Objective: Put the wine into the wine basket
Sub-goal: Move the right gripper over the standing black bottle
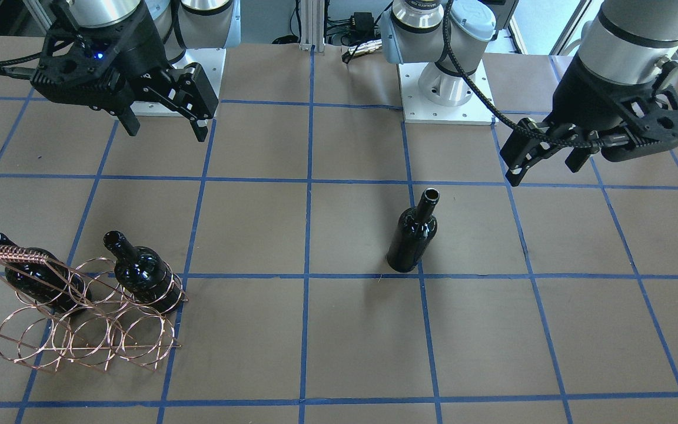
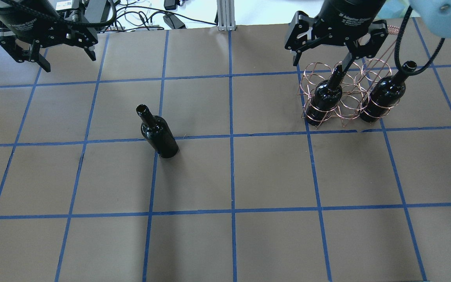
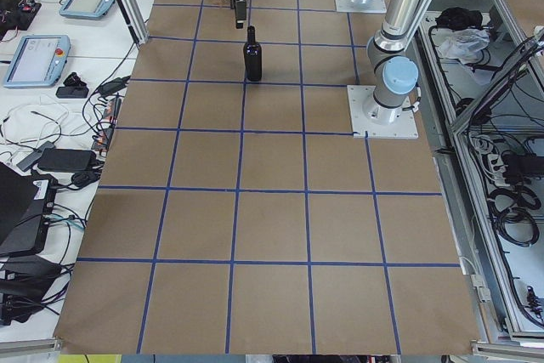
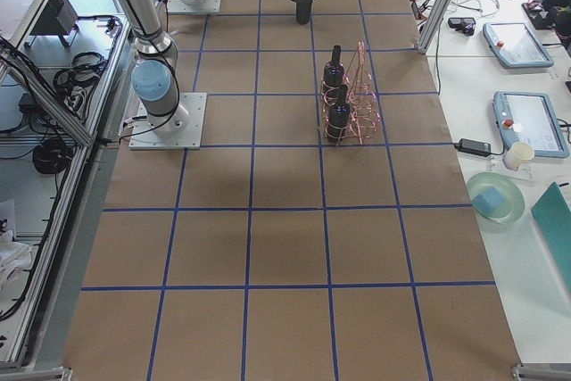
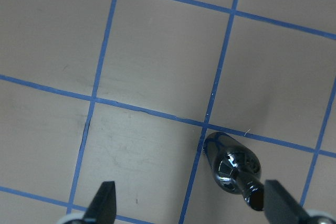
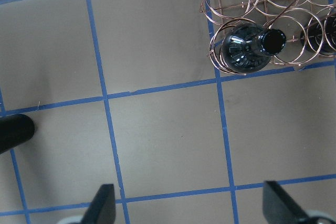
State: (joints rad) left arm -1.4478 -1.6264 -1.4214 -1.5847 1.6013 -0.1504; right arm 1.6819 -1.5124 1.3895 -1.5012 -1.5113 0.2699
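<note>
Two end effectors: both hung raised, fingers spread wide, holding nothing.
Left end effector (image 2: 69, 62): farthest from the wine basket (image 2: 347, 107).
Wine (image 2: 158, 133): stood upright on the table (image 2: 272, 176), long axis vertical, well apart from the wine basket, between it and the left end effector; the left arm looked nearer.
Seated bottles (image 2: 326, 98): two filled the outer rings of the wine basket's robot-side row; the other rings looked free.
Right end effector (image 2: 321, 58): near the wine basket, on its robot side.
</note>
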